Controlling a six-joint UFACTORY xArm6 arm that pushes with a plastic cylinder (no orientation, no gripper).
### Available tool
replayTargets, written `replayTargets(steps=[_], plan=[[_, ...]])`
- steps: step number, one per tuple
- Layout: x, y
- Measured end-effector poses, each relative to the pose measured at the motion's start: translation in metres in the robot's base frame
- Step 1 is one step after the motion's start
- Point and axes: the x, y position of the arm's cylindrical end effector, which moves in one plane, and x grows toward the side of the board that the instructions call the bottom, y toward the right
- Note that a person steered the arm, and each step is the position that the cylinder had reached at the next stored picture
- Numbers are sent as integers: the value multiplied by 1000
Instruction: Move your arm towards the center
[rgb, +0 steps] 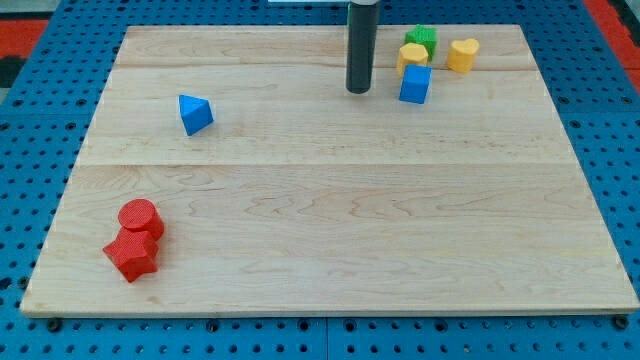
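Observation:
My tip (358, 90) rests on the wooden board (330, 230) near the view's top, a little right of centre line. A blue cube (415, 85) sits to its right, apart from it. Touching the cube from above is a yellow block (409, 54), with a green block (422, 39) behind that. A yellow heart-shaped block (462, 54) lies further right. A blue triangular block (195, 113) lies at the left. A red cylinder (140, 216) and a red star-shaped block (131, 254) touch each other at the bottom left.
The board lies on a blue pegboard table (40, 150). The rod (361, 40) rises out of the view's top edge and hides whatever is behind it there.

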Motion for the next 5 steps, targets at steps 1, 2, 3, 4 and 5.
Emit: replayTargets(steps=[1, 2, 3, 4, 5], plan=[[0, -19], [0, -39], [7, -50], [27, -50], [41, -52]])
